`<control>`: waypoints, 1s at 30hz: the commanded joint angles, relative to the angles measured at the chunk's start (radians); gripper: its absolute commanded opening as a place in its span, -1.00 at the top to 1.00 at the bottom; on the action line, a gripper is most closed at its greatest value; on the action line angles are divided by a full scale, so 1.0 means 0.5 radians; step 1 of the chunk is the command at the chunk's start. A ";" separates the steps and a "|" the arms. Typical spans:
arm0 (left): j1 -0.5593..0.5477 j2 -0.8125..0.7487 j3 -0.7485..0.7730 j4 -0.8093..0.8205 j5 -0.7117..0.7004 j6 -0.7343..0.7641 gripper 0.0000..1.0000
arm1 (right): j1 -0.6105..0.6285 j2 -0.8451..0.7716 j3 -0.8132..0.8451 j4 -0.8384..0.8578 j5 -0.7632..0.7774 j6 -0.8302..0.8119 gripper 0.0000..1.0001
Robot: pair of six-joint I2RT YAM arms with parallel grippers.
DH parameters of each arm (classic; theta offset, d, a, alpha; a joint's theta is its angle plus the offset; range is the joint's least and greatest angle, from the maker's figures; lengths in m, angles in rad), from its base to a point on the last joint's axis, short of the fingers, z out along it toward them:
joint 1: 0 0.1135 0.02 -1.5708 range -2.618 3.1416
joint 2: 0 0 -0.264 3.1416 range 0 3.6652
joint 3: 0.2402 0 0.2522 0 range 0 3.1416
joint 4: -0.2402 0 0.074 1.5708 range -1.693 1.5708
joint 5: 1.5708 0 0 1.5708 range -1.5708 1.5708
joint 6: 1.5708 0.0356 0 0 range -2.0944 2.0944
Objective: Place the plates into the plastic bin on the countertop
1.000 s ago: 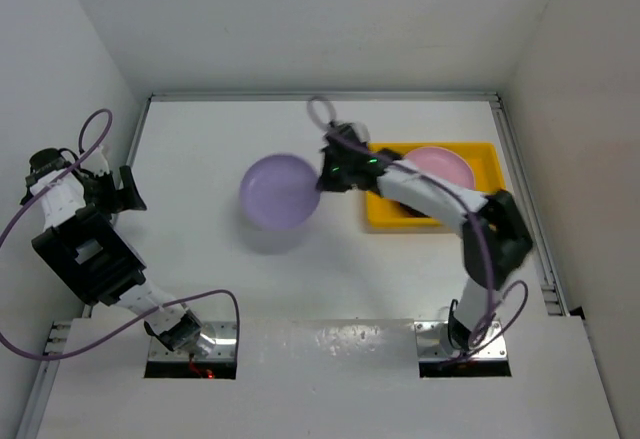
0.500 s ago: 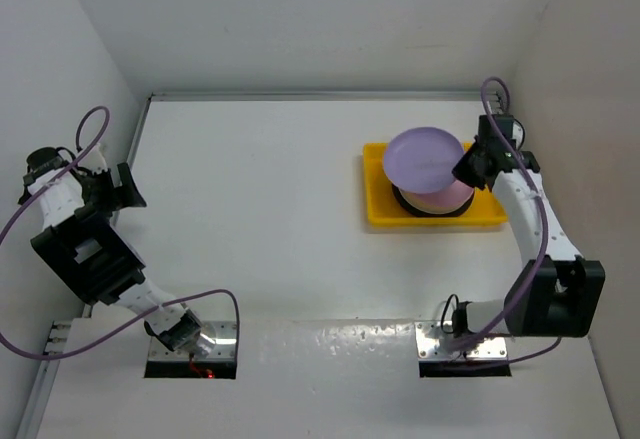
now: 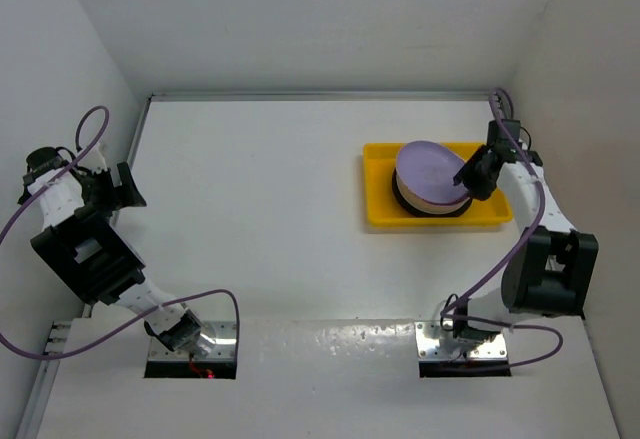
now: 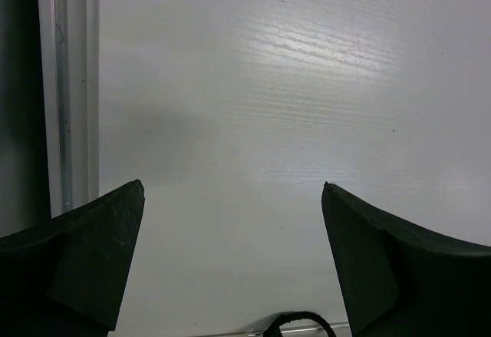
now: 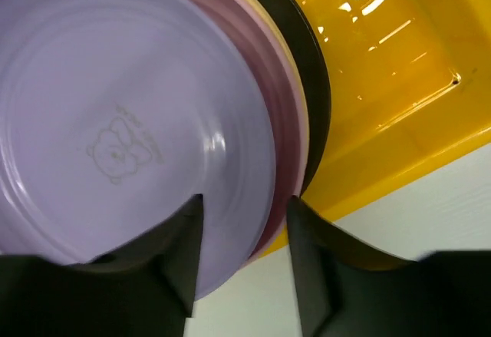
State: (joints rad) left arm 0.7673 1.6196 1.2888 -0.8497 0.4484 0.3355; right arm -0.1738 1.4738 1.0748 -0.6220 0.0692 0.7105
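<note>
A lilac plate (image 3: 428, 171) (image 5: 130, 114) lies on top of a stack of plates inside the yellow plastic bin (image 3: 380, 209) (image 5: 399, 68). Below it show a pink plate (image 5: 282, 145) and a dark-rimmed plate (image 5: 313, 61). My right gripper (image 3: 468, 181) (image 5: 245, 199) is at the stack's right edge. Its jaws stand apart with the lilac plate's rim between them, and a gap shows beside the rim. My left gripper (image 3: 128, 189) (image 4: 232, 187) hangs open and empty over the white countertop (image 3: 260, 229) at the far left.
A raised rim (image 4: 69, 91) runs along the countertop's left edge, close to the left gripper. White walls enclose the back and both sides. The bin sits at the back right, near the right wall.
The right arm carried the lilac plate from the countertop's middle to the bin and lowered it onto the stack. Its jaws have parted from the plate's rim. The left arm stayed still.
</note>
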 commanded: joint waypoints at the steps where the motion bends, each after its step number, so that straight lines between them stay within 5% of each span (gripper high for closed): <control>1: 0.021 -0.024 0.012 0.015 0.048 0.019 -0.95 | -0.002 0.022 0.041 -0.014 0.027 -0.086 0.01; 3: 0.021 -0.024 0.012 0.015 0.048 0.019 -0.95 | 0.007 -0.005 0.026 -0.029 0.137 -0.086 -0.22; 14: 0.002 -0.002 0.012 0.015 0.066 0.001 -0.95 | 0.114 -0.162 0.136 -0.023 0.463 -0.231 -0.28; 17: 0.002 -0.002 0.012 0.015 0.066 0.001 -0.95 | 0.102 -0.278 0.097 0.001 0.356 -0.228 -0.50; 20: 0.002 -0.002 -0.016 0.033 0.066 0.001 -0.95 | -0.005 -0.511 -0.078 0.066 0.276 -0.173 -0.71; 26: -0.172 -0.002 -0.090 0.073 0.066 -0.020 -0.95 | -0.082 -1.339 -0.597 -0.084 0.542 0.097 -0.73; 30: -0.344 -0.002 -0.108 0.116 0.066 -0.094 -0.95 | -0.076 -1.845 -1.062 -0.231 0.445 0.333 -0.83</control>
State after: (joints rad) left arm 0.6441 1.6215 1.2350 -0.8257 0.4564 0.3222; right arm -0.2138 0.6510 0.6636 -0.6434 0.2893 0.7631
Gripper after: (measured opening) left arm 0.976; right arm 0.910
